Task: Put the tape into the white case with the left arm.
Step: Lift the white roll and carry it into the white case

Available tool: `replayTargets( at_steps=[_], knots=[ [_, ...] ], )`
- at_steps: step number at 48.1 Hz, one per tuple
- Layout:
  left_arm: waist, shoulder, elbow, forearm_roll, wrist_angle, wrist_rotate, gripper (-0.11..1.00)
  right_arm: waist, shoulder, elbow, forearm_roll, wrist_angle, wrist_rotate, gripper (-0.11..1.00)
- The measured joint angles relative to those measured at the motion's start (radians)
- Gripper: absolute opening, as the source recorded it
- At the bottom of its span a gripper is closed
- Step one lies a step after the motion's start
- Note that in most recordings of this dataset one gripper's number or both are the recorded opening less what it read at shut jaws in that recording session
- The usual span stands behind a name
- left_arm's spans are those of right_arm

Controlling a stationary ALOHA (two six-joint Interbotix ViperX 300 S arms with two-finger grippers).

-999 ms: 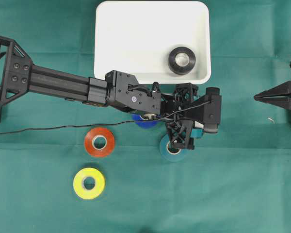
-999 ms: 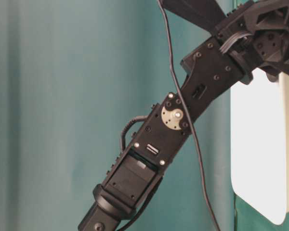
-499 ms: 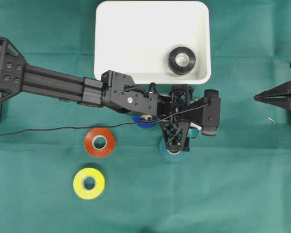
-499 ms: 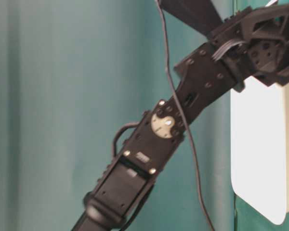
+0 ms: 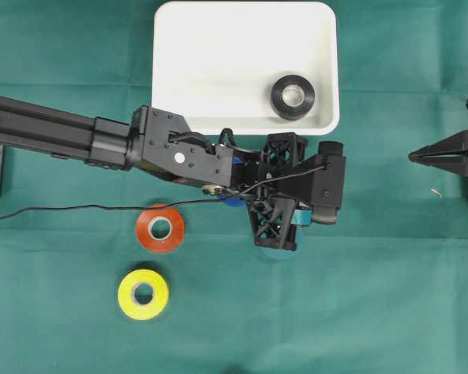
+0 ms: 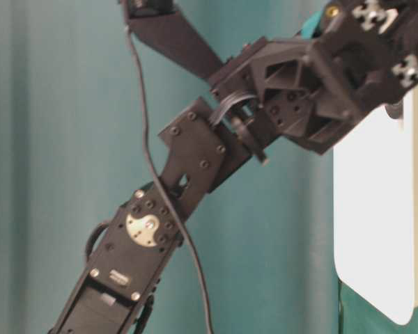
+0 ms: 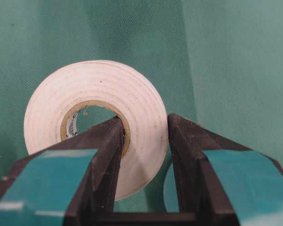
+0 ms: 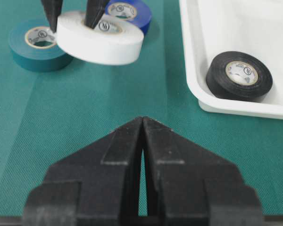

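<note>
A white roll of tape [image 7: 99,89] hangs clear of the green cloth, a little in front of the white case [image 5: 218,47]. My left gripper [image 7: 145,120] is shut on the roll's wall, one teal-banded finger inside the core and the other outside. From the right wrist view the roll [image 8: 100,38] floats above the cloth under the two pointed fingertips [image 8: 52,21]. Overhead, the left wrist [image 5: 277,199] covers the roll. A black roll [image 5: 292,96] lies in the case's right side. My right gripper [image 8: 142,120] is shut and empty at the right edge [image 5: 412,157].
A teal roll [image 8: 37,44] and a blue roll [image 8: 127,12] lie on the cloth beneath and behind the held tape. An orange roll [image 5: 160,228] and a yellow roll [image 5: 143,294] lie front left. A thin black cable [image 5: 62,209] trails left from the wrist.
The left jaws have closed on the white roll and the arm has risen with it, shifting slightly left. The teal roll stays on the cloth. The right arm has not moved.
</note>
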State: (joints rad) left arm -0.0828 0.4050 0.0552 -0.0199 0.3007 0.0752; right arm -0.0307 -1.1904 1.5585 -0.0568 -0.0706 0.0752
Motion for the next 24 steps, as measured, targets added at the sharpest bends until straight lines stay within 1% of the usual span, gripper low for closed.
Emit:
replayTargets(
  at_steps=[8, 14, 24],
  knots=[
    [0.003, -0.012, 0.011, 0.000, 0.002, 0.028, 0.28, 0.000, 0.000, 0.002, 0.000, 0.000, 0.000, -0.09],
    [0.020, -0.031, 0.021, 0.000, 0.015, 0.040, 0.28, 0.000, 0.000, 0.002, 0.002, 0.002, 0.000, -0.09],
    [0.095, -0.086, 0.066, 0.000, 0.020, 0.071, 0.28, 0.002, 0.000, 0.000, 0.002, 0.002, 0.000, -0.09]
  ],
)
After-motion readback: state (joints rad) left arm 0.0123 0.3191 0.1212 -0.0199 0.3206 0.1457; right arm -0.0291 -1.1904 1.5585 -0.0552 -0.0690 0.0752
